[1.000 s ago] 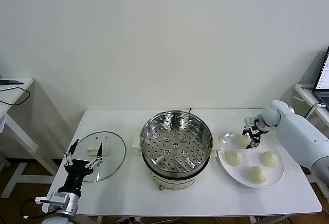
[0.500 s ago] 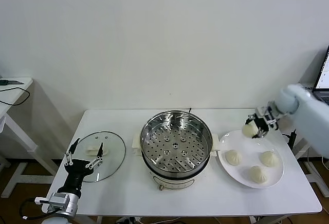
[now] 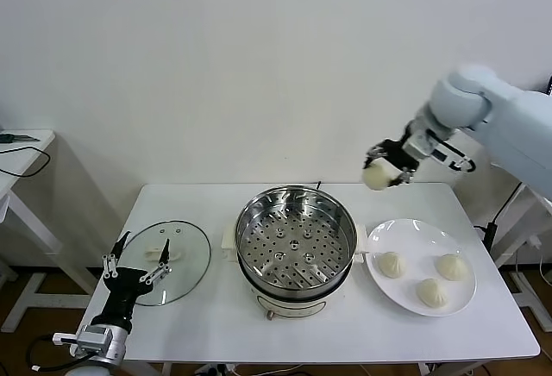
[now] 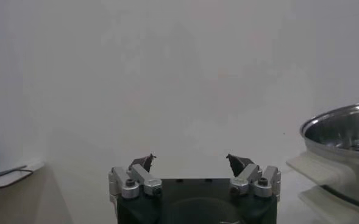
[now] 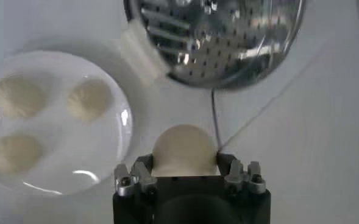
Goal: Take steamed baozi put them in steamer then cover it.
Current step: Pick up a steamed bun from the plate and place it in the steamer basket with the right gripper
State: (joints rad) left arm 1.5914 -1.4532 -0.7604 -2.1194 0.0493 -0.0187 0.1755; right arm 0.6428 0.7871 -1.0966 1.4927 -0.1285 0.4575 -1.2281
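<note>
Right hand (image 3: 390, 166) lifted baozi (image 3: 376, 177) clear of plate (image 3: 420, 260), beside steamer (image 3: 296, 251).

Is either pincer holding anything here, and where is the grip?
The right pincer holds one baozi by its sides, in the air. The left pincer holds nothing.

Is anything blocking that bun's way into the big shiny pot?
Nothing visible. The right gripper holds the cream-white pleated bun in the air, above and right of the open stainless-steel steamer pot. The glass lid lies aside on the white table.
</note>
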